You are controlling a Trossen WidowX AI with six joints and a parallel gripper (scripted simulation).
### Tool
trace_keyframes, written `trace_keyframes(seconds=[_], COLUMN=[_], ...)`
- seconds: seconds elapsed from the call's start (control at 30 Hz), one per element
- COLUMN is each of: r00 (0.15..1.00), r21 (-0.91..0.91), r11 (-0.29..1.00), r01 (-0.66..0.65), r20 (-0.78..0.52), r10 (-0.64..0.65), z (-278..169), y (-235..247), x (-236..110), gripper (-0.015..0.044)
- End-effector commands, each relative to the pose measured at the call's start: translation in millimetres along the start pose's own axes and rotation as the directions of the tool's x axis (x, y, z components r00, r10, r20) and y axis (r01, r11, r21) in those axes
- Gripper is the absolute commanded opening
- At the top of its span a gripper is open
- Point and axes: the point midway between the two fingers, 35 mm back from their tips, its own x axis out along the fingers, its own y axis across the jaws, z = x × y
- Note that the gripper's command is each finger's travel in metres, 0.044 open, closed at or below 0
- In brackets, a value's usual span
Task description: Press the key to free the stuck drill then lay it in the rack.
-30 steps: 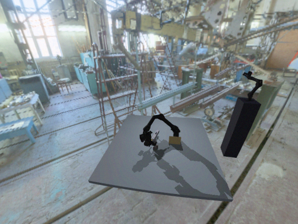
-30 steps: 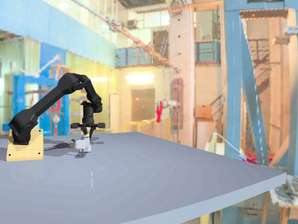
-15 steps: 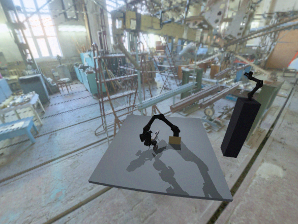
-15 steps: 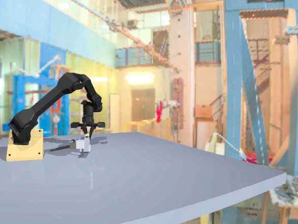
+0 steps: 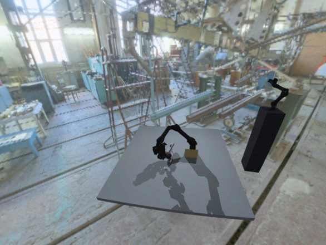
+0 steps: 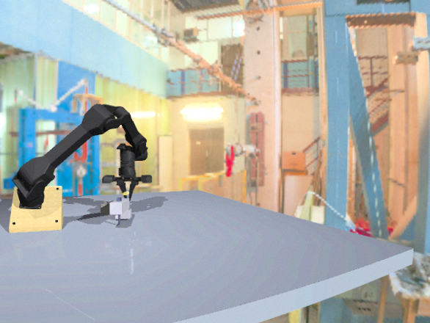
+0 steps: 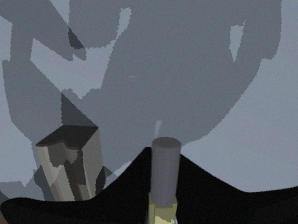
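My gripper points straight down and is shut on the drill, a thin rod with a yellowish shank and a grey round tip. In the wrist view the tip hangs free over the bare table. A small pale block stands on the table just below and left of the fingers. The drill's tip is close to the block's upper right corner in the exterior view. A dark low piece lies right behind the block; I cannot tell what it is.
The arm's tan wooden base stands near the middle of the grey table. A tall black pillar with a second small arm on top stands off the table to the right.
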Motion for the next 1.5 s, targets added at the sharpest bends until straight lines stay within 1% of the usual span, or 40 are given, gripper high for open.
trace_keyframes(seconds=[0.0,0.83,1.47], r00=[1.0,1.0,1.0], r21=[0.004,0.004,0.003], r11=[1.0,1.0,1.0], r01=[0.0,0.0,-0.002], r20=[0.006,0.006,0.007], r10=[0.0,0.0,0.002], z=[0.6,1.4,6.4], y=[-0.3,-1.0,31.6], x=[-3.3,-10.1,-7.3], gripper=[0.0,0.0,0.0])
